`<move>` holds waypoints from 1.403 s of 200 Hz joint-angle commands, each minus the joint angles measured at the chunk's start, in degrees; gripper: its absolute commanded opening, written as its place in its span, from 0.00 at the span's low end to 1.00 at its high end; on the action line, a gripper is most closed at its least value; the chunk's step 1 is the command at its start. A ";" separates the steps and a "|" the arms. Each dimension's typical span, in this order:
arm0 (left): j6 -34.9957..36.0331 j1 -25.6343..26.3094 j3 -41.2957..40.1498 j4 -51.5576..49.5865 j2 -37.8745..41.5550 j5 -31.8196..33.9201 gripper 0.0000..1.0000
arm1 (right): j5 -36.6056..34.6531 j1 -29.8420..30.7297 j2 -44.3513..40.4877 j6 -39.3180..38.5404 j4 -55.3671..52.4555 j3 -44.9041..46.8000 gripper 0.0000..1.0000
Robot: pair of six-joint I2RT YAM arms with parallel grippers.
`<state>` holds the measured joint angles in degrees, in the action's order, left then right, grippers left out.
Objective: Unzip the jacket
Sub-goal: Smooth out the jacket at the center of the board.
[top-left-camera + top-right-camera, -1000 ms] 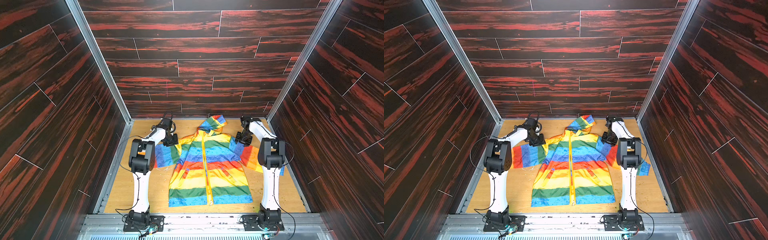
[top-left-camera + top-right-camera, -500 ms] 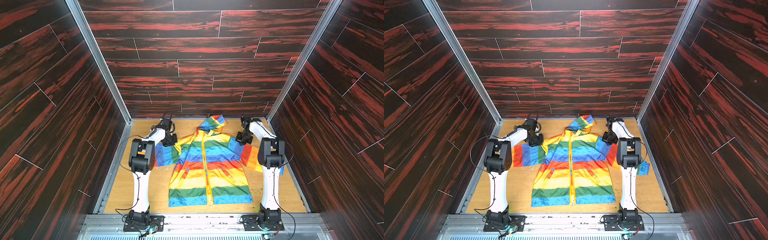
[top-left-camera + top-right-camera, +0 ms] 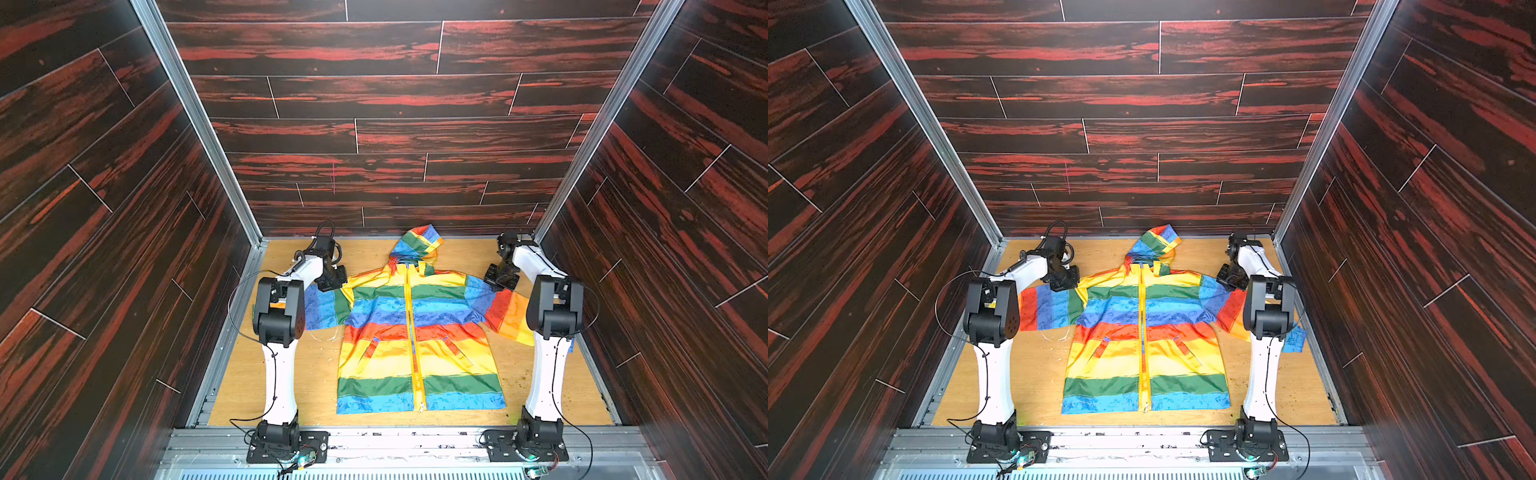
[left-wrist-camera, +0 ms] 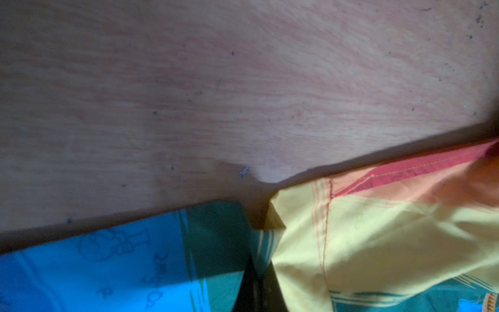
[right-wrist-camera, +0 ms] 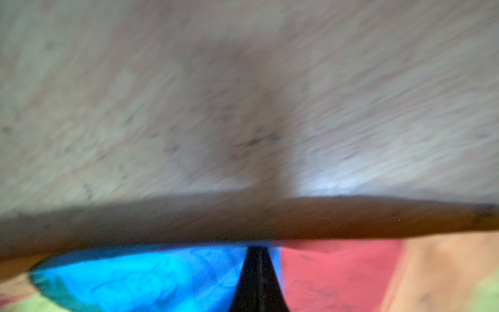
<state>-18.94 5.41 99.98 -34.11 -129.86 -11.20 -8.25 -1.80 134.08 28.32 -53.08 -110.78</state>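
The rainbow-striped hooded jacket lies flat on its back on the wooden floor, hood toward the far wall. Its yellow zipper runs closed from collar to hem. My left gripper is down at the jacket's right shoulder seam. In the left wrist view its jaws are shut, with green and yellow cloth bunched at the tips. My right gripper is at the opposite shoulder. There its jaws are shut on the sleeve's edge, between blue and red stripes.
Dark wood-grain walls close in three sides, with aluminium posts at the far corners. Both arm bases stand on the front rail. The left sleeve passes under the right arm's elbow. Crumbs dot the wooden floor.
Both grippers have closed at the jacket's shoulders. The right gripper has shifted slightly outward. The jacket's body lies as before.
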 commanded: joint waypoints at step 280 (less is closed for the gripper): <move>-9.17 -7.78 -36.67 16.06 34.63 6.96 0.85 | 6.33 -26.06 -27.86 7.23 25.12 48.92 0.38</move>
<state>-25.76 -1.52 63.94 -19.53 -95.66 -5.41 -6.59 -25.87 103.94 33.87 -29.52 -65.04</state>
